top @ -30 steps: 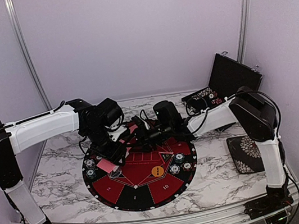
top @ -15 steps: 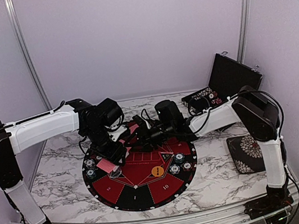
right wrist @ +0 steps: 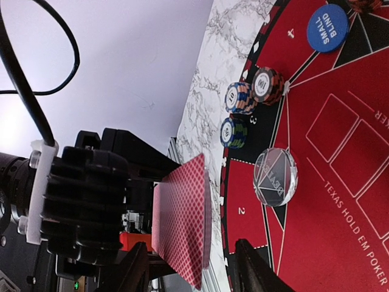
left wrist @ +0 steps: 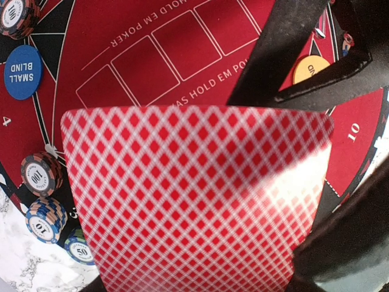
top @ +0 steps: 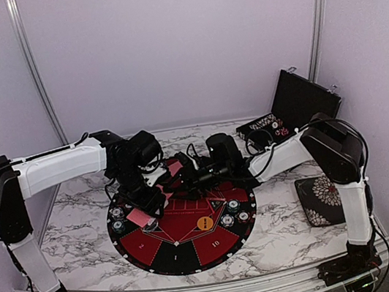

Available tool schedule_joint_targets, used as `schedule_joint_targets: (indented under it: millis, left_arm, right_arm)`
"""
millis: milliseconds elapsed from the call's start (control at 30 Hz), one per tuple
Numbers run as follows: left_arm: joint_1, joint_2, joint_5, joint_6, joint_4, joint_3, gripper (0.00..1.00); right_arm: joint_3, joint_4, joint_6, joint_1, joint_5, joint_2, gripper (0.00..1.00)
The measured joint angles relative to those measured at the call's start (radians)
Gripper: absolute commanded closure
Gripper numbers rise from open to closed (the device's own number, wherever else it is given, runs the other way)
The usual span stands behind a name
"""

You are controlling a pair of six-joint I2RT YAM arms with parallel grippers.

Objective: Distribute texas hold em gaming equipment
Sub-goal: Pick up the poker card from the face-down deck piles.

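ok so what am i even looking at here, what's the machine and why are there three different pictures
These are two white robot arms bolted at the near edge of a marble table. The wide picture comes from a fixed camera above and behind them. The other two come from small cameras on each wrist, looking past that arm's own fingers.

On the table lies a round red and black poker mat with small stacks of chips, a blue small blind disc, an orange disc and a clear dealer puck. An open black case and a flower-patterned tray sit to the right.

The left pincer holds a pack of red-backed cards, which fills its wrist view. The right pincer hangs open facing the pack.
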Motion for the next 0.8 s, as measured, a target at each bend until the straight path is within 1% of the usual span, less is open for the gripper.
schedule_joint_targets:
  millis: [100,200,467,800]
  left_arm:
    - [0.002,0.003,0.003,0.0,0.0,0.0,0.53]
    - [0.003,0.008,0.004,0.0,0.0,0.0,0.53]
    - [0.01,0.018,0.01,0.001,-0.001,0.0,0.53]
    - [0.018,0.023,0.01,0.001,-0.002,0.001,0.53]
  right_arm:
    - [-0.009,0.02,0.011,-0.002,-0.005,0.0,0.55]
    - [-0.016,0.039,0.024,-0.002,-0.013,0.0,0.59]
    - [-0.027,0.087,0.053,-0.003,-0.024,0.0,0.66]
    - [-0.036,0.103,0.07,-0.005,-0.03,0.0,0.72]
